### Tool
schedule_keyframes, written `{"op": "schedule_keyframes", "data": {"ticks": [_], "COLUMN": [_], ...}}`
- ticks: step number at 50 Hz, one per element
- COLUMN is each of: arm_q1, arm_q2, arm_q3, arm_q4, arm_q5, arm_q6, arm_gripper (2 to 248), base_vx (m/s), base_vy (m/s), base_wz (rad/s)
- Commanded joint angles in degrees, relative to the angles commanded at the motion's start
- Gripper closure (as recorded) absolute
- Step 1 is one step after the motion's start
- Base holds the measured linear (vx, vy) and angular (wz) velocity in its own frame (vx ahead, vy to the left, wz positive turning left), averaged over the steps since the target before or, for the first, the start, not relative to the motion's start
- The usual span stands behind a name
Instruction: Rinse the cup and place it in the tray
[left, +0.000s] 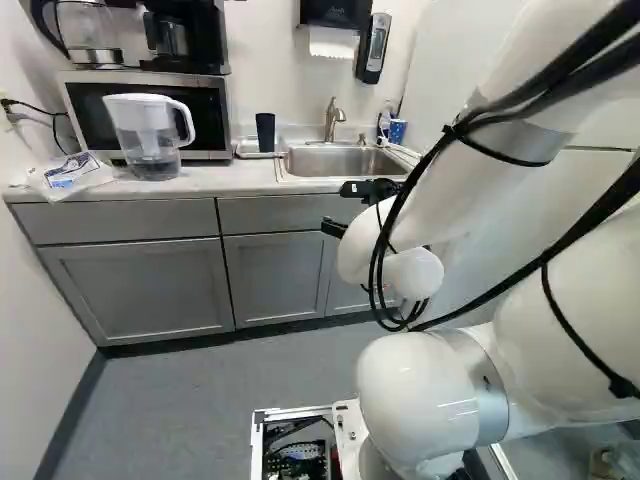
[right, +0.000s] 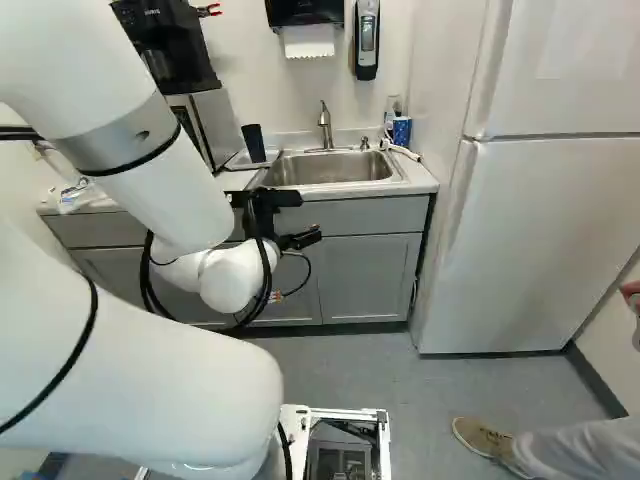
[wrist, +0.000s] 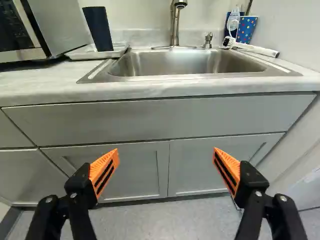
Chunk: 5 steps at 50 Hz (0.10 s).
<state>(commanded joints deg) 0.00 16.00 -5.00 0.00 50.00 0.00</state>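
At upper left-center of the left base view, the cup (left: 265, 132) (dark one) stands on the white tray (wrist: 79, 54) beside the sink (left: 335, 161), gripper (left: 336, 208) near frame center, jaws released, wide apart.

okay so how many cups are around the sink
2 I can make out: the dark cup on the tray between microwave and sink, and the patterned blue cup behind the brush. A dark blue shape behind the bottle could be another, partly hidden.
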Motion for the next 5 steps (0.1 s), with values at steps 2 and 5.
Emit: {"op": "schedule_keyframes", "data": {"ticks": [2, 5], "arm_q1": [0.0, 0.0], "arm_q2": [0.0, 0.0], "arm_q3": [0.0, 0.0], "arm_q4": [0.0, 0.0], "arm_q5": [0.0, 0.0], "arm_q6": [0.0, 0.0], "arm_gripper": [3, 3], "base_vx": [0.0, 0.0], "base_vy": [0.0, 0.0], "base_wz": [0.0, 0.0]}}
